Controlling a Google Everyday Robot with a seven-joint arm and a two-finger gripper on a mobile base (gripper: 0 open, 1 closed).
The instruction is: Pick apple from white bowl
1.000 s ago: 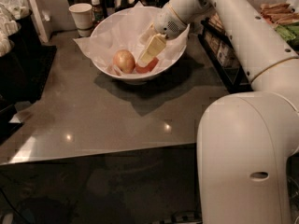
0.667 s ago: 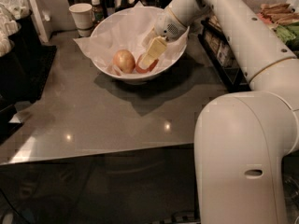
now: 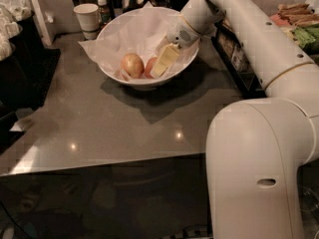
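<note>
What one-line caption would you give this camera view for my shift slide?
The gripper low inside the white bowl, right by the red apple, with a paler apple alongside.

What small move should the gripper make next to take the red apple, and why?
Probably ease the gripper a little lower and toward the red apple. It sits inside the white bowl, right beside that apple and partly hiding it, while the paler apple lies on the other side, so a short move should suffice.

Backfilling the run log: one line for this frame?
phase: reach | end effector: inside white bowl, at apple | apple: in bowl, not lifted | paler apple: beside it
</note>
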